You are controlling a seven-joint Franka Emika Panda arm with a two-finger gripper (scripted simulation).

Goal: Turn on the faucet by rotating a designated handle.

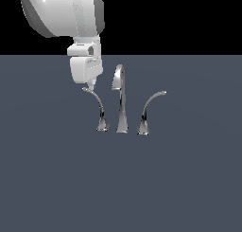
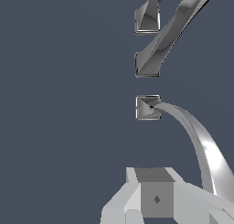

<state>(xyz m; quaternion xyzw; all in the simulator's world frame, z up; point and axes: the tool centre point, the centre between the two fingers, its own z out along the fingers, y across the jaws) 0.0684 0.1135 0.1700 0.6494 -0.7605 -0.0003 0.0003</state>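
Observation:
The faucet (image 1: 121, 103) is a chrome three-piece set standing on the flat grey surface. Its tall spout (image 1: 122, 112) is in the middle. The handle (image 1: 98, 108) is the slim lever on the exterior view's left, its tip arching leftward. My gripper (image 1: 90, 85) hangs point-down right at that tip, touching or nearly touching it. Its fingers look closed together, with nothing between them. In the wrist view the handle (image 2: 201, 145) curves from its small base (image 2: 147, 107) past the side of my gripper (image 2: 155, 173). The spout (image 2: 173, 31) lies beyond it.
A matching chrome lever (image 1: 150, 108) arches toward the exterior view's right on the other side of the spout; its base (image 2: 148, 17) shows in the wrist view. The grey surface (image 1: 56, 179) stretches around the faucet.

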